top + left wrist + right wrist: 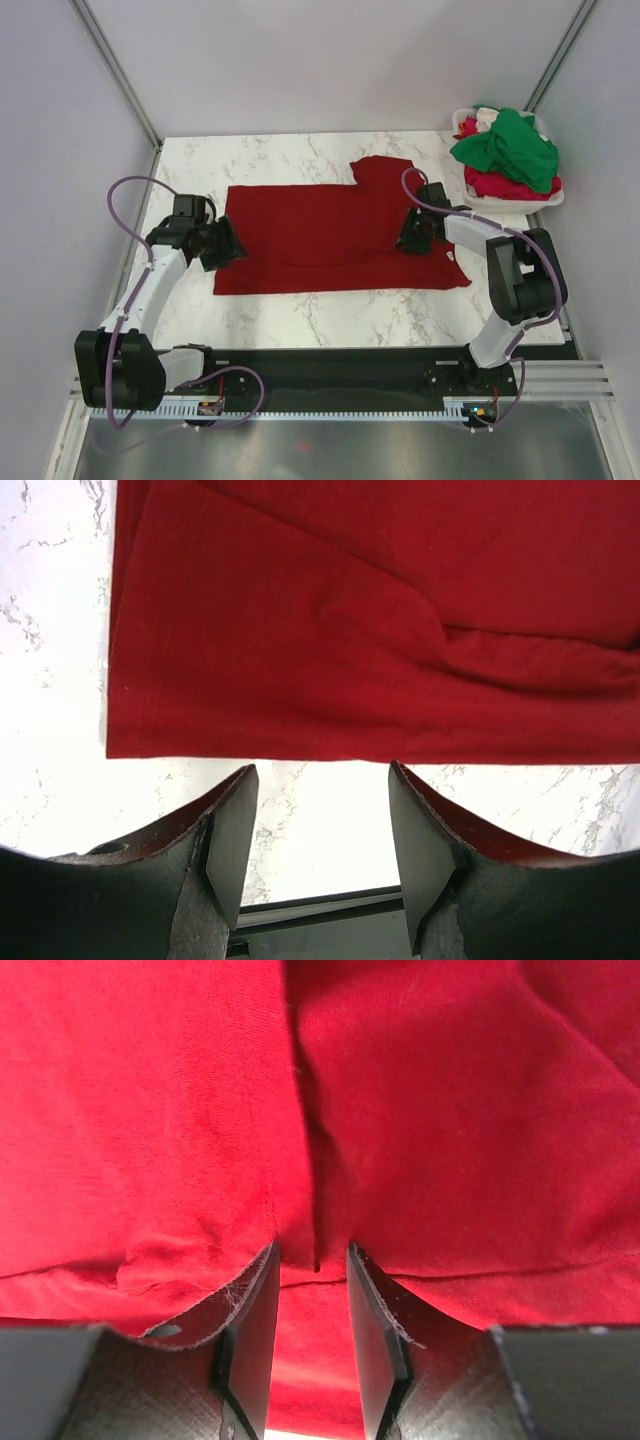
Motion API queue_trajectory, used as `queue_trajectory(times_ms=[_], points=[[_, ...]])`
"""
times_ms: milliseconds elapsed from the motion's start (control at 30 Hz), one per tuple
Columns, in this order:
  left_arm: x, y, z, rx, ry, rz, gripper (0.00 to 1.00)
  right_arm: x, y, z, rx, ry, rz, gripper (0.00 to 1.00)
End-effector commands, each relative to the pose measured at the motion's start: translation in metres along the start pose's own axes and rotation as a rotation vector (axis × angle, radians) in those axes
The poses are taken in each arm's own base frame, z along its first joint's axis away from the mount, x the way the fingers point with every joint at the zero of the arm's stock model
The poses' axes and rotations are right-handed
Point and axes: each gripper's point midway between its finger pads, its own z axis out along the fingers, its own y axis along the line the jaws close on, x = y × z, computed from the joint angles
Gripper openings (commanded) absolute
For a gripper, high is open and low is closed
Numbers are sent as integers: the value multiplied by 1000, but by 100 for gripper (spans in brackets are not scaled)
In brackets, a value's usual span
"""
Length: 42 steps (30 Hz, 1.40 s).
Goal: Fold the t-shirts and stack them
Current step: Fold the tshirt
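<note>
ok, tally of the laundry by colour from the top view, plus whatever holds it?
dark red t-shirt, spread on the table: 1
green shirt, heaped in the basket: 1
lighter red cloth, under the green: 1 visible, could be more
white cloth, in the basket: 1
white basket: 1
Total: 5 things visible

Your two arms match: the left arm [150,290] and the right arm [470,231] both have white link tubes joined by chunky black joint housings. A pale purple cable [111,205] loops along each one and runs down toward the black bases [120,370]. The left gripper [321,772] and right gripper [311,1252] carry black wedge-shaped fingers [226,848] with flat inner pads — and each left-hand finger's shoulder has a small round hole.
</note>
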Motion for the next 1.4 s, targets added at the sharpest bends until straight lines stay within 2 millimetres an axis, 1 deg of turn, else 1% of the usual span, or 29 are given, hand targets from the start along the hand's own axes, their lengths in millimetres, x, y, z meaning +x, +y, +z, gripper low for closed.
queue_trajectory(times_ms=[0, 100, 133, 167, 300, 400, 433, 533, 567, 633, 667, 733, 767, 800, 833, 867, 933, 967, 1000, 1033, 1067, 1100, 1133, 1200, 1233, 1267, 1300, 1333, 1367], points=[[-1, 2, 2, -3, -2, 66, 62, -18, 18, 6, -42, -54, -9, 41], [3, 2, 8, 2, 28, 61, 61, -18, 18, 8, -38, -57, -11, 38], [3, 2, 9, 3, 32, 65, 61, -18, 18, 7, -39, -58, -13, 33], [3, 2, 9, 3, 32, 63, 60, -19, 19, 6, -42, -60, -13, 31], [2, 1, 7, 6, 19, 65, 60, -21, 22, 2, -44, -73, -19, 29], [1, 1, 7, 7, 14, 65, 60, -23, 26, 1, -46, -73, -28, 19], [1, 0, 6, 8, 13, 68, 60, -23, 27, 1, -43, -67, -29, 13], [2, 0, 7, 9, 14, 68, 60, -31, 37, -2, -55, -79, -30, 7], [2, 0, 7, 8, 14, 69, 60, -41, 46, -7, -69, -102, -34, 7], [2, -1, 6, 11, 14, 71, 60, -46, 54, -7, -73, -100, -42, 7], [2, 0, 7, 8, 14, 68, 60, -57, 67, -12, -96, -120, -50, 7], [2, -1, 6, 9, 10, 72, 60, -61, 78, -9, -119, -106, -68, 8], [2, 0, 6, 7, 8, 73, 60, -71, 93, -14, -153, -123, -86, 13], [2, 0, 6, 6, 9, 72, 60, -73, 101, -14, -174, -123, -115, 27], [3, -1, 5, 7, 7, 74, 60, -80, 111, -14, -190, -126, -132, 62], [2, -1, 5, 4, 4, 75, 59, -83, 114, -13, -187, -129, -145, 73], [3, -3, 4, 7, 0, 82, 60, -88, 113, -9, -163, -122, -180, 89], [3, -3, 4, 5, 0, 82, 59, -105, 118, -15, -150, -169, -188, 92], [3, -4, 4, 7, -2, 87, 60, -110, 118, -16, -130, -176, -201, 94], [5, -5, 4, 7, 1, 92, 60, -117, 118, -13, -117, -185, -221, 96], [5, -5, 4, 8, 0, 94, 60, -138, 131, -24, -135, -238, -230, 96], [5, -6, 4, 10, 1, 96, 60, -147, 137, -27, -142, -255, -238, 96], [6, -6, 4, 8, 1, 98, 60, -165, 149, -30, -158, -288, -251, 98], [4, -8, 0, 13, -11, 104, 60, -188, 155, -33, -159, -331, -256, 98], [6, -10, 0, 16, -14, 113, 60, -204, 162, -31, -159, -354, -262, 98], [6, -9, -1, 6, -23, 115, 60, -215, 159, -29, -143, -373, -266, 98], [7, -14, -6, 17, -38, 129, 60, -220, 150, -11, -107, -363, -261, 98], [8, -15, -7, 14, -45, 137, 61, -238, 155, -20, -112, -408, -256, 98], [8, -16, -9, 6, -59, 146, 61, -249, 146, -17, -93, -422, -238, 98]])
